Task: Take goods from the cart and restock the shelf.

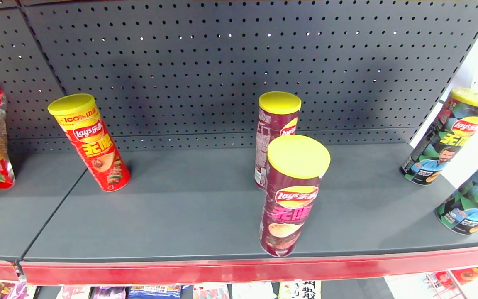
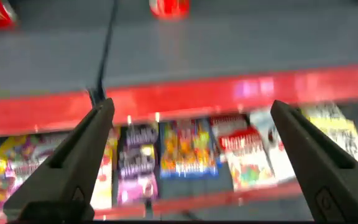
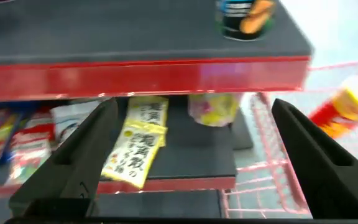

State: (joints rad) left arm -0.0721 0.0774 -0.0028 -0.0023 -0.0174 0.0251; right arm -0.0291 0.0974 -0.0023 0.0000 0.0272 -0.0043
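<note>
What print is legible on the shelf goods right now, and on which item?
"100%": red can, just under its lid.
Logo badge and large characters: red can, front maroon can, rear maroon can, rear dark can, front dark can; brand print, left unquoted.
Lower-shelf packets: mostly too blurred or small to read.

- Left gripper (image 2: 188,165): open wide, its two fingers (image 2: 67,168) set far apart with a broad gap between them.
- Left fingers: dark, long and tapered, both tips pointing forward from the wrist and level with each other. Nothing is grasped.
- Right gripper (image 3: 191,165): open to about the same width, its fingers (image 3: 319,162) spread far apart.
- Right fingers: same dark, tapered form, tips pointing forward and level with each other. Nothing is grasped.
- Both grippers: the two fingers sit evenly to either side of the wrist's centre line.
</note>
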